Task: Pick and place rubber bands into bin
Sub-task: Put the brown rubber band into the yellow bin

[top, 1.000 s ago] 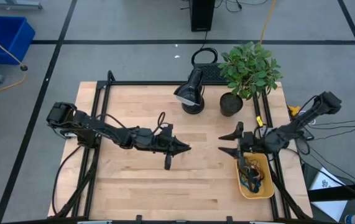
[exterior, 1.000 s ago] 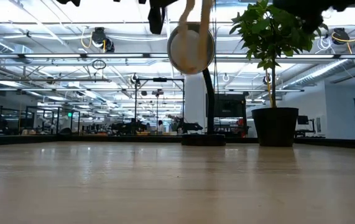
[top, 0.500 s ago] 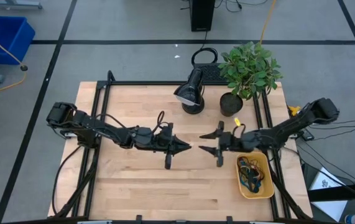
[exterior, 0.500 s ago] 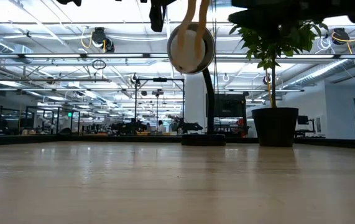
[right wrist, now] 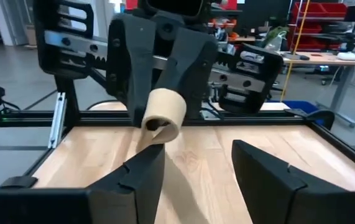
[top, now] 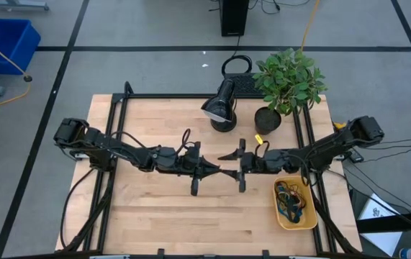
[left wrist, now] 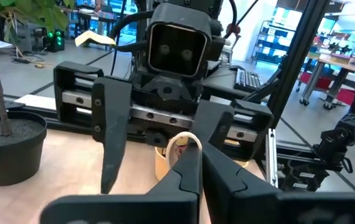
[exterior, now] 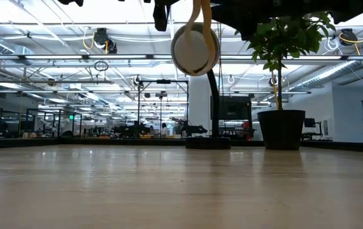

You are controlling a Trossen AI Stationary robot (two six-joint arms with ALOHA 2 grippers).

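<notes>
We see the two arms meeting tip to tip above mid-worktop: the left gripper point(top: 216, 171) has its jaws shut on a wide tan band point(right wrist: 163, 114), which hangs down as a loop, and the right gripper point(top: 231, 167) faces it with jaws spread wide and empty, the band at the tip of one finger. The bin point(top: 295, 222), with a tangle of coloured bands point(top: 290, 201) inside, sits at the near right, closer to the right arm, so we judge a handover likely. The wooden worktop point(top: 155, 216) is in an open workshop.
</notes>
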